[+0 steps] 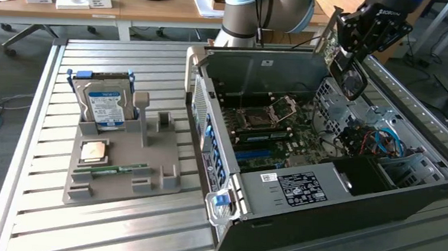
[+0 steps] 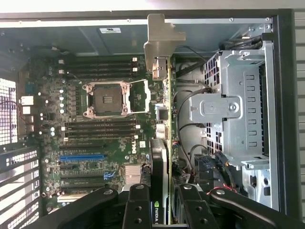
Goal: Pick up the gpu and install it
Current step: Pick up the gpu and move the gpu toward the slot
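Note:
My gripper (image 1: 354, 52) hangs over the far right part of the open computer case (image 1: 280, 224) and is shut on the gpu (image 1: 347, 79). The green card is held on edge, with its black round fan facing the exterior view's front left and its silver bracket (image 1: 329, 27) pointing up and back. In the wrist view the gpu (image 2: 165, 119) appears edge-on between the two black fingers (image 2: 138, 207), with its bracket (image 2: 162, 38) at the far end. It hovers above the motherboard (image 2: 95, 138), beside the CPU socket (image 2: 108, 99), and is seated in no slot.
A grey parts holder (image 1: 121, 186) on the slatted table holds a hard drive (image 1: 103, 106), a CPU (image 1: 94, 151) and a memory stick (image 1: 122, 170). A metal drive cage (image 2: 236, 105) and cables (image 1: 381, 142) crowd the case's right side. A desk (image 1: 98, 7) stands behind.

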Robot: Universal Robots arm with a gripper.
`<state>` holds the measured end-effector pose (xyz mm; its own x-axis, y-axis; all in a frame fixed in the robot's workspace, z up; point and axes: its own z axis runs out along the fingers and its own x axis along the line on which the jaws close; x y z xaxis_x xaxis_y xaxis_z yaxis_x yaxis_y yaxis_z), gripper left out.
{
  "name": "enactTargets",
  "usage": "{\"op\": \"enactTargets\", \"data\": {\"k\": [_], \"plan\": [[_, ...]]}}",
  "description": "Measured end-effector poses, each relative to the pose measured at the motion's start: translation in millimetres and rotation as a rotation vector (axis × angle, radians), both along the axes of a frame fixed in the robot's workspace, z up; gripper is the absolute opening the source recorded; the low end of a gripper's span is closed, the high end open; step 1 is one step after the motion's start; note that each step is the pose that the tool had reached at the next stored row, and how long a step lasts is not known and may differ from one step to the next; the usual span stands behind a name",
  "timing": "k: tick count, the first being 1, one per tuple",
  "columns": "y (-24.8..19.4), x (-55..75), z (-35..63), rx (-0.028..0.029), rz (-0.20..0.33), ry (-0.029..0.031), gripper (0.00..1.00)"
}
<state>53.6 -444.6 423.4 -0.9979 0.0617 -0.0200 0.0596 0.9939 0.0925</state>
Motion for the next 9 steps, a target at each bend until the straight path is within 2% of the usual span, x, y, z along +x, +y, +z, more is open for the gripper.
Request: {"op": "enactTargets", "data": {"k": [3, 9], "plan": [[0.0, 0.1, 0.0, -0.0067, 0.000, 0.0000, 0.27], [0.1, 0.0, -1.4, -0.0068, 0.000, 0.0000, 0.27]]}}
